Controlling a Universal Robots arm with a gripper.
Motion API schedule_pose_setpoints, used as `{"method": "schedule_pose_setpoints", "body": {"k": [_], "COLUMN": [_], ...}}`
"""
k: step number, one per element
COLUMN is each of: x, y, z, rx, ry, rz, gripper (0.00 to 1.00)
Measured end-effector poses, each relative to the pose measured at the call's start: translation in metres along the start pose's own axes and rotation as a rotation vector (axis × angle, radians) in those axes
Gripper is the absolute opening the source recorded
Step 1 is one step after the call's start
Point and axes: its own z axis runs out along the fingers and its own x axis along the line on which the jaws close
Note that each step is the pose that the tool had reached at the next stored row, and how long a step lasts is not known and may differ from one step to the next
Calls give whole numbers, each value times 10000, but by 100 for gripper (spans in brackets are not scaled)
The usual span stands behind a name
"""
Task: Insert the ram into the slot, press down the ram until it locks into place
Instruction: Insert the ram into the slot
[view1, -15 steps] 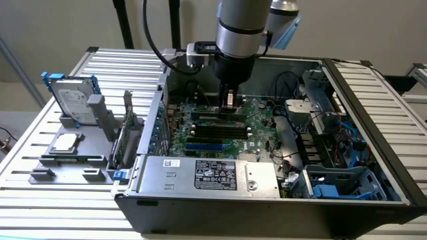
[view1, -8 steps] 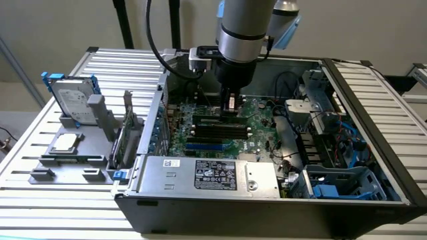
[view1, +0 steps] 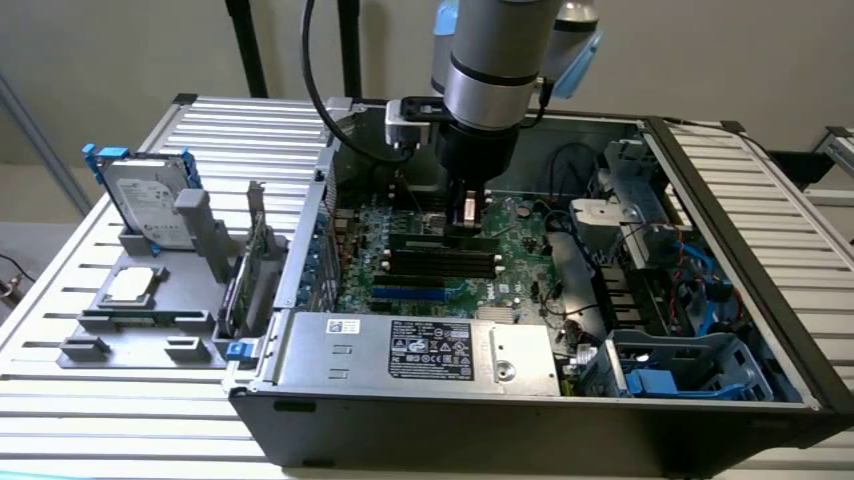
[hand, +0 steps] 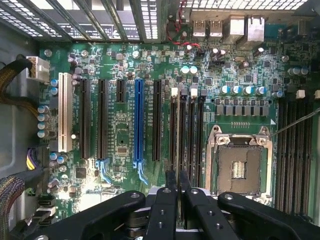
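Note:
My gripper (view1: 470, 214) reaches down into the open computer case over the motherboard (view1: 521, 225). Its two black fingers (hand: 170, 181) stand close together, and a thin dark strip between them is the ram (hand: 177, 150) seen edge-on. In the exterior view the ram (view1: 447, 241) runs as a long dark stick above the near side of the four parallel black slots (view1: 441, 268), right under the fingertips. The neighbouring slots (hand: 192, 140) have pale clips at their ends. I cannot tell whether the ram's clips have closed.
A CPU socket (hand: 240, 167) lies just beside the slots, and a blue slot (hand: 138, 120) with other black expansion slots on the other side. The power supply (view1: 414, 345) fills the case front. Cables (view1: 587, 180) and drive bays (view1: 694, 360) lie at the exterior view's right. A hard drive (view1: 147, 205) and a grey card (view1: 254, 250) stand outside.

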Motion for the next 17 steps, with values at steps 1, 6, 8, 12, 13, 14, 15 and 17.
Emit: {"method": "schedule_pose_setpoints", "body": {"k": [1, 6, 8, 12, 13, 14, 15, 17], "x": [0, 0, 0, 0, 1, 1, 1, 1], "y": [-1, -6, -8, -10, -12, -14, -17, -22], "z": [4, 37, 49, 63, 68, 74, 80, 93], "rx": [-1, 1, 1, 1, 0, 1, 1, 1], "ry": [20, 225, 275, 307, 309, 309, 309, 311], "rz": [-17, -103, -118, -120, -120, -120, -120, -120], "gripper": [13, 13, 13, 13, 13, 13, 13, 13]}}
